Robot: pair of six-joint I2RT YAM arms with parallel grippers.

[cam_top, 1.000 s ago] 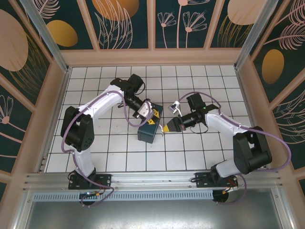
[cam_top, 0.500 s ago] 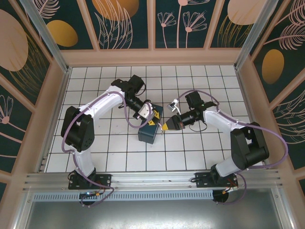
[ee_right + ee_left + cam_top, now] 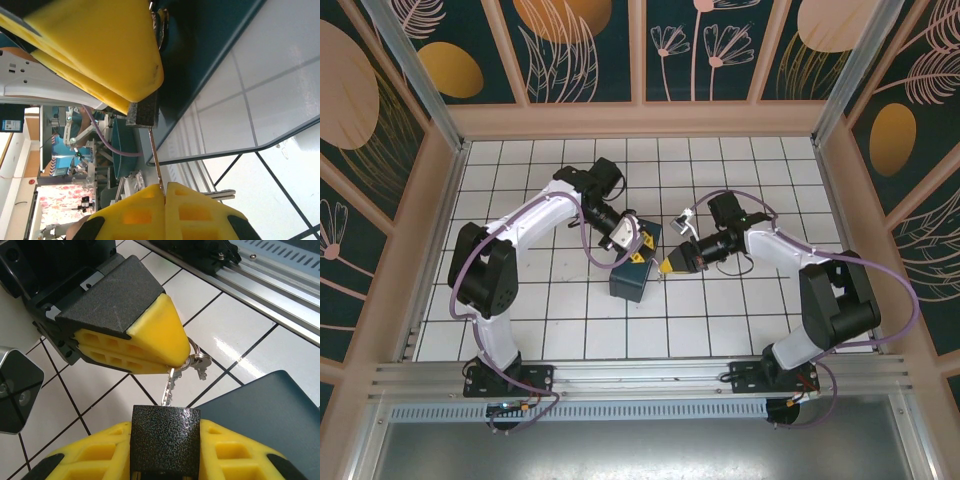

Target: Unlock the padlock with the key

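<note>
Yellow-padded left gripper point(image 3: 638, 250) was clamped on the black speckled padlock point(image 3: 166, 441), just above the dark teal box point(image 3: 270, 410) on the white tiled table point(image 3: 240, 335). Right gripper point(image 3: 165, 192) was pinched tight on the silver key point(image 3: 168, 384), with a ring point(image 3: 196, 359) and spare key dangling at its fingertips. Key tip met the padlock's end face; couldn't tell if it was inserted.

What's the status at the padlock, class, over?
Left pincer shut on padlock. Right pincer shut on key, tip meeting padlock. Nothing between them.
</note>
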